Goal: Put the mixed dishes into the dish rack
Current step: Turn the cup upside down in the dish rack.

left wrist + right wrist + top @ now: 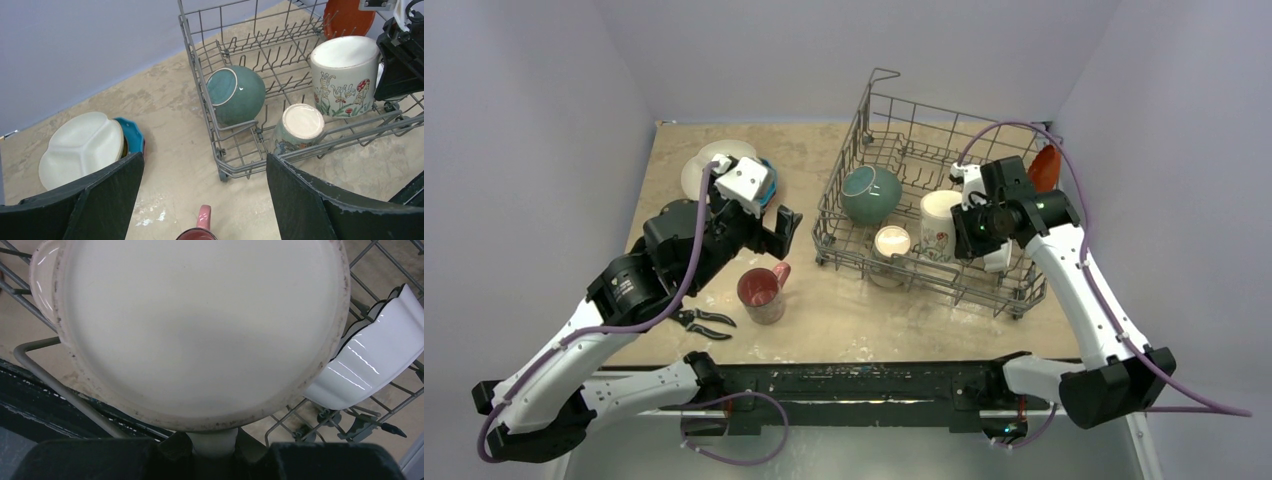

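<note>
The grey wire dish rack (1014, 292) holds a teal bowl (870, 194), an upside-down cream mug (940, 224), a smaller upturned mug (892, 243) and an orange plate (1044, 168). My right gripper (971, 222) is shut on the cream mug's handle (215, 442), and the mug's base (200, 325) fills the right wrist view. A small white bowl (375, 360) leans beside it. My left gripper (204, 167) hangs open above a red mug (200, 231) that stands on the table (761, 293). Nothing is between its fingers (107, 200).
A white divided plate (709, 165) lies on a blue plate (770, 182) at the back left of the table. Black-handled pliers (702, 320) lie near the front edge, left of the red mug. The rack's near corner (222, 172) is just right of the left gripper.
</note>
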`<state>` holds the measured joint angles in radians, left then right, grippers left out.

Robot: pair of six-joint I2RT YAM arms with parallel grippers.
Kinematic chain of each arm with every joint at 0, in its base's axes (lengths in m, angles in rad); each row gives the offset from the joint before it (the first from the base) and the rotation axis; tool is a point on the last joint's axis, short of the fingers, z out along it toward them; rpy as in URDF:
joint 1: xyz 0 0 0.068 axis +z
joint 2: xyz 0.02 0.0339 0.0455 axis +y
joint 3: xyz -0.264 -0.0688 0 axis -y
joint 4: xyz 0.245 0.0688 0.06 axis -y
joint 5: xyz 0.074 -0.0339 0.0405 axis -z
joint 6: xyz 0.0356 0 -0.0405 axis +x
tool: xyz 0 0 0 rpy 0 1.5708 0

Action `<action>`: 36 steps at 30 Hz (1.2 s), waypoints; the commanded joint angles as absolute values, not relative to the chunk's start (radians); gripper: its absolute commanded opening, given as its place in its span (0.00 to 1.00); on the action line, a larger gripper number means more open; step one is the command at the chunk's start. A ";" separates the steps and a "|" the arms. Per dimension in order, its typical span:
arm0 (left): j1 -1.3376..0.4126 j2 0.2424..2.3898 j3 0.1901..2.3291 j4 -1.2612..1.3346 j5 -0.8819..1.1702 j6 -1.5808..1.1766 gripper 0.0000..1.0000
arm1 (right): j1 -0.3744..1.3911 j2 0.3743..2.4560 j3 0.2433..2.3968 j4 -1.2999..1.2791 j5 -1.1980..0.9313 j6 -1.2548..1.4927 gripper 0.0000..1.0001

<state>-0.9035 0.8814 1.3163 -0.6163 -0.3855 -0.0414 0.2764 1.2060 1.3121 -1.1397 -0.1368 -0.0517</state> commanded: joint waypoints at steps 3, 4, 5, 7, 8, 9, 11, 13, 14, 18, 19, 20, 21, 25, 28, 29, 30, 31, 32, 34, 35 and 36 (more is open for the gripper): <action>-0.897 0.884 1.364 -0.627 -0.382 -0.059 0.92 | 0.277 1.239 1.343 -1.082 -0.157 -0.131 0.00; -0.897 0.886 1.366 -0.628 -0.381 -0.058 0.92 | 0.277 1.244 1.343 -1.085 -0.170 -0.137 0.00; -0.896 0.889 1.368 -0.628 -0.381 -0.059 0.92 | 0.277 1.250 1.349 -1.091 -0.181 -0.144 0.00; -0.897 0.895 1.371 -0.627 -0.379 -0.057 0.93 | 0.276 1.272 1.367 -1.110 -0.199 -0.157 0.00; -0.897 0.899 1.373 -0.626 -0.378 -0.056 0.93 | 0.276 1.282 1.377 -1.119 -0.199 -0.160 0.00; -0.896 0.904 1.376 -0.626 -0.374 -0.055 0.93 | 0.277 1.291 1.382 -1.123 -0.196 -0.162 0.00; -0.897 0.911 1.381 -0.629 -0.367 -0.051 0.93 | 0.277 1.312 1.383 -1.124 -0.193 -0.163 0.00; -0.897 0.922 1.388 -0.635 -0.359 -0.048 0.93 | 0.278 1.332 1.385 -1.120 -0.186 -0.160 0.00; -0.897 0.927 1.392 -0.637 -0.355 -0.046 0.93 | 0.279 1.342 1.385 -1.119 -0.183 -0.158 0.00; -0.896 0.939 1.398 -0.642 -0.342 -0.045 0.93 | 0.283 1.352 1.365 -1.078 -0.146 -0.116 0.00; -0.896 0.940 1.398 -0.644 -0.341 -0.045 0.93 | 0.282 1.353 1.370 -1.075 -0.135 -0.112 0.00; -0.896 0.943 1.396 -0.646 -0.338 -0.047 0.93 | 0.283 1.348 1.367 -1.061 -0.137 -0.105 0.00; -0.896 0.944 1.396 -0.647 -0.336 -0.049 0.93 | 0.284 1.339 1.355 -1.044 -0.144 -0.100 0.00; -0.896 0.950 1.399 -0.650 -0.331 -0.048 0.93 | 0.285 1.343 1.343 -1.027 -0.143 -0.085 0.00; -0.897 0.952 1.399 -0.648 -0.334 -0.036 0.93 | 0.285 1.360 1.345 -1.024 -0.126 -0.102 0.00; -0.896 0.954 1.399 -0.648 -0.335 -0.032 0.93 | 0.286 1.363 1.339 -1.017 -0.121 -0.106 0.00; -0.896 0.956 1.400 -0.648 -0.338 -0.028 0.93 | 0.286 1.366 1.332 -1.010 -0.117 -0.107 0.00; -0.897 0.956 1.401 -0.647 -0.340 -0.027 0.93 | 0.286 1.369 1.331 -1.007 -0.118 -0.111 0.00; -0.897 0.957 1.401 -0.647 -0.341 -0.027 0.93 | 0.286 1.372 1.329 -1.004 -0.119 -0.116 0.01; -0.896 0.958 1.399 -0.646 -0.344 -0.027 0.93 | 0.286 1.379 1.325 -1.001 -0.114 -0.122 0.03; -0.897 0.957 1.399 -0.647 -0.346 -0.026 0.93 | 0.288 1.385 1.326 -1.003 -0.112 -0.130 0.04; -0.897 0.958 1.399 -0.650 -0.348 -0.026 0.93 | 0.290 1.392 1.325 -1.005 -0.108 -0.132 0.05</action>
